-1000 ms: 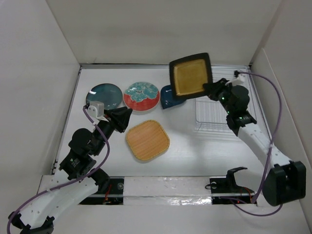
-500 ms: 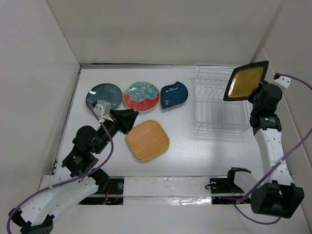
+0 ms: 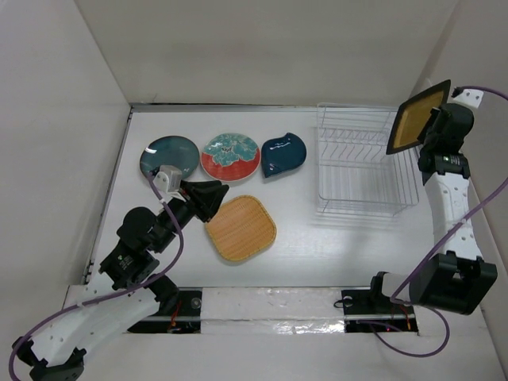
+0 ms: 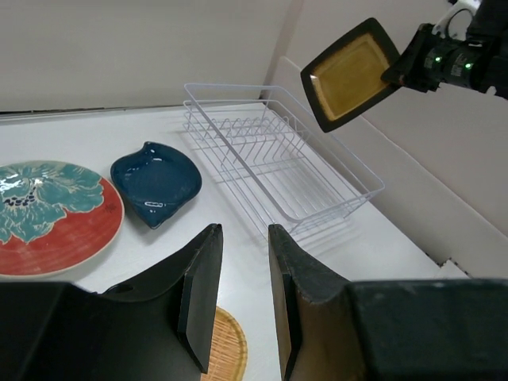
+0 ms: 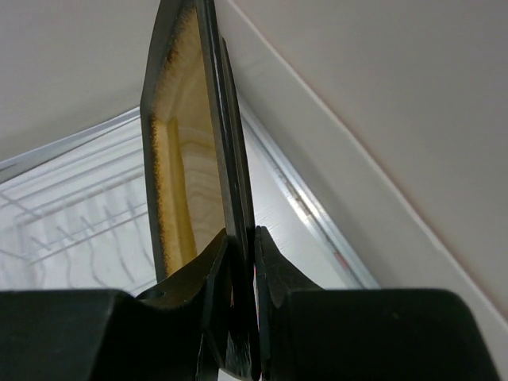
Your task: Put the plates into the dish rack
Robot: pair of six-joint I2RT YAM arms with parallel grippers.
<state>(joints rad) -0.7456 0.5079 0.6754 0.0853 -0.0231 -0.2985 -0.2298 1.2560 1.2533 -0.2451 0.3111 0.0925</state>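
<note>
My right hand (image 5: 240, 250) pinches the black-rimmed plate (image 3: 413, 119); I should lower it upright between the dish rack (image 3: 361, 167) tines.

Five plates: one round dark teal plate (image 3: 170, 156), one round red-rimmed teal floral plate (image 3: 231, 155), one navy leaf-shaped plate (image 3: 283, 154), one tan woven rounded-square plate (image 3: 240, 228), one black-rimmed tan rounded-square plate (image 3: 414, 119). One white wire dish rack (image 3: 357, 208). Two robot arms: left arm (image 3: 131, 242), right arm (image 3: 446, 198).
</note>
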